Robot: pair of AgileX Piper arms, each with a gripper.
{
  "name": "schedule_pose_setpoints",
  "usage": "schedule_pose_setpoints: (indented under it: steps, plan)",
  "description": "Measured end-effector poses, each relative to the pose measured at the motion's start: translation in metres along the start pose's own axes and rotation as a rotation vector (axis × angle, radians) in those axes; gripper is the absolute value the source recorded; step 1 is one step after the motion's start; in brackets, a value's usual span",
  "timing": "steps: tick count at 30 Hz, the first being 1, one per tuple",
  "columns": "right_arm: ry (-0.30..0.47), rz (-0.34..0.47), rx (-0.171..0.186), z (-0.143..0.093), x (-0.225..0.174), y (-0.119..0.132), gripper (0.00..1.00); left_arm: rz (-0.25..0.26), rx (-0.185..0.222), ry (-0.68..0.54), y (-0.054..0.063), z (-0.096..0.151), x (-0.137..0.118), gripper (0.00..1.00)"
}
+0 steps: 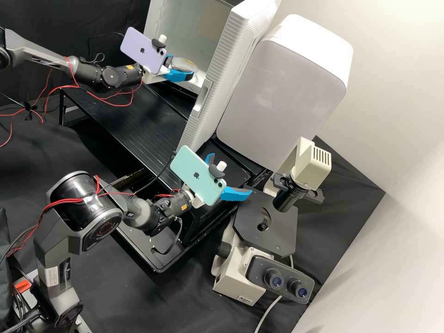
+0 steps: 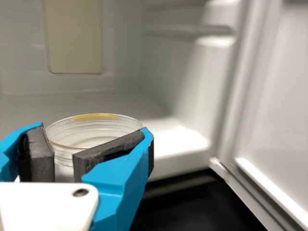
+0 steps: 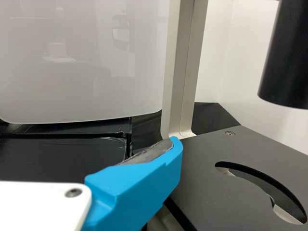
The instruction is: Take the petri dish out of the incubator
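Note:
The clear petri dish [image 2: 94, 132], with a yellowish streak on its far rim, sits between the fingers of my left gripper [image 2: 91, 151] at the front lip of the white incubator chamber [image 2: 159, 62]. The gripper is shut on the dish, with a dark pad on each side of it. From the high view the same gripper [image 1: 181, 74] holds the dish [image 1: 187, 64] at the chamber's opening [image 1: 178, 27]. My right gripper [image 1: 237, 192] hangs open and empty just above the edge of the black microscope stage [image 3: 240, 163], one blue finger [image 3: 144, 178] showing.
The incubator's open door [image 2: 274, 120] stands close beside the left gripper. A black ribbed shelf [image 1: 138, 120] runs below the chamber. The white microscope [image 1: 259, 273], with its black condenser [image 1: 284, 196], stands at the front right. Red cables trail from both arms.

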State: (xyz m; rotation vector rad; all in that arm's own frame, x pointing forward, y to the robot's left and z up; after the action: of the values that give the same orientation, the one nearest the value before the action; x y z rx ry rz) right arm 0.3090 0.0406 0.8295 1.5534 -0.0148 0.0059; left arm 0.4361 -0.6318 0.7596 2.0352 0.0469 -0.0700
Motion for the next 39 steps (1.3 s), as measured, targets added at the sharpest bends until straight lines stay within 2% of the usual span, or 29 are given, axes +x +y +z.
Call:
schedule_pose_setpoints:
  steps: [4, 16, 21, 26, 28, 34, 39]
  plan:
    - [0.0, 0.0, 0.0, 0.0, 0.0, 0.0, 1.0, 0.0, 0.034, -0.05, -0.003, 0.003, -0.023, 0.0]
    - [0.0, 0.0, 0.0, 0.0, 0.0, 0.0, 1.0, 0.026, 0.023, -0.111, -0.011, -0.018, -0.08, 0.0]
    - [0.0, 0.0, 0.0, 0.0, 0.0, 0.0, 1.0, 0.013, 0.023, -0.139, -0.025, -0.027, -0.099, 0.0]
    - [0.0, 0.0, 0.0, 0.0, 0.0, 0.0, 1.0, -0.047, 0.028, -0.172, -0.044, -0.034, -0.12, 0.0]
    - [0.0, 0.0, 0.0, 0.0, 0.0, 0.0, 1.0, -0.061, 0.051, -0.187, -0.053, -0.038, -0.13, 0.0]
    - [0.0, 0.0, 0.0, 0.0, 0.0, 0.0, 1.0, -0.05, 0.048, -0.202, -0.066, -0.046, -0.153, 0.0]
    - [0.0, 0.0, 0.0, 0.0, 0.0, 0.0, 1.0, -0.07, 0.073, -0.212, -0.079, -0.052, -0.169, 0.0]
